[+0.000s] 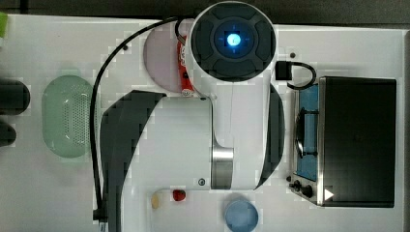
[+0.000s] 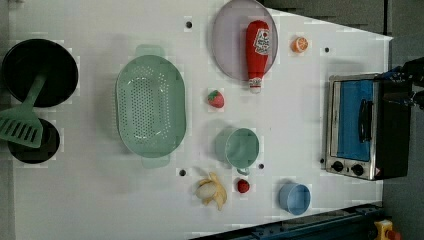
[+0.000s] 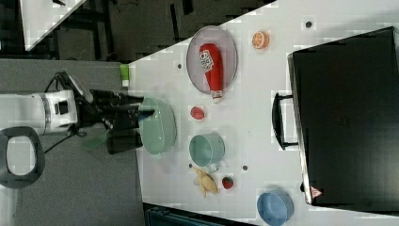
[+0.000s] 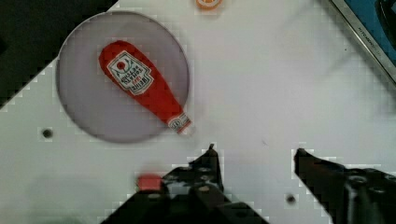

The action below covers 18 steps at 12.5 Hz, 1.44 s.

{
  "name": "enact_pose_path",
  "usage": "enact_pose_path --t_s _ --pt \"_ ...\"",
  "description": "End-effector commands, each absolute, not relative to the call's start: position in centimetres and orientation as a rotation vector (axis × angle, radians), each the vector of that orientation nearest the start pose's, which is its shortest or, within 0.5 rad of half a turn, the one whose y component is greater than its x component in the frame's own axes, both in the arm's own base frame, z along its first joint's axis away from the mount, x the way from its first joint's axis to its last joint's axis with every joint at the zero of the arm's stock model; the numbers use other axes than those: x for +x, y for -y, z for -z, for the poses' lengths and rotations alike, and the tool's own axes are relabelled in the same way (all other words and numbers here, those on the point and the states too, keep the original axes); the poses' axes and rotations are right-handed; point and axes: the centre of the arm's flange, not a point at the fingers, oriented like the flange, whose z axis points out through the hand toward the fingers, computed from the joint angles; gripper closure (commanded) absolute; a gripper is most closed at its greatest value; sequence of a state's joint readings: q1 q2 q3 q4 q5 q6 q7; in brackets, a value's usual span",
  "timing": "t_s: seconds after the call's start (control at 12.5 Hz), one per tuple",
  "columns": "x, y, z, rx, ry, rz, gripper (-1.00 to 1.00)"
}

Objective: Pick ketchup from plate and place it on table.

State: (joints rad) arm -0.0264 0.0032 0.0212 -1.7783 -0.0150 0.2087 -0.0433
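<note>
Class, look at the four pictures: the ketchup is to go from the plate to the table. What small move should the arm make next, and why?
Probably carry the gripper across and down over the ketchup. Its jaws stand open and empty above bare table, apart from the bottle, which lies flat on the plate with its cap poking past the rim.

Robot lab, white table [image 2: 100,200] with bolt holes, toy food, toaster oven [image 2: 362,127]

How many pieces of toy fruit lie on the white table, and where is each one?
4. An orange slice beside the plate; a strawberry between the plate and the green cup; a banana and a small red fruit near the blue bowl. Others may be hidden.
</note>
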Motion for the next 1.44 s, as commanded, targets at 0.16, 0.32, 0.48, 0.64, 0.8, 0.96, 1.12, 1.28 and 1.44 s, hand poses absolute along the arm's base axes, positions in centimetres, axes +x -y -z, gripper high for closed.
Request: enact_pose_path --t_s 0.16,0.32,0.48,0.64,0.8,0.96,1.12,1.28,1.44 --pt "49.0 1.5 -60.8 -2.852 -1.324 -0.056 -0.80" --pt "49.6 1.2 -59.8 -2.872 -1.292 -0.079 -1.00" --pt "50.7 0.7 -58.0 -2.908 -1.224 -0.119 -1.00" --pt "52.3 0.3 -55.6 -2.939 -1.147 -0.151 -1.00" --pt "54.1 -0.1 -53.2 -2.958 -1.078 -0.149 -1.00" --pt "55.8 -0.9 -50.8 -2.983 -0.976 -0.141 -1.00" --pt "57.1 -1.8 -48.1 -3.021 -0.822 -0.158 -1.00" --pt "58.4 -2.7 -45.2 -3.047 -0.669 -0.180 -1.00" --pt "59.8 -3.5 -42.2 -3.064 -0.503 -0.180 -1.00"
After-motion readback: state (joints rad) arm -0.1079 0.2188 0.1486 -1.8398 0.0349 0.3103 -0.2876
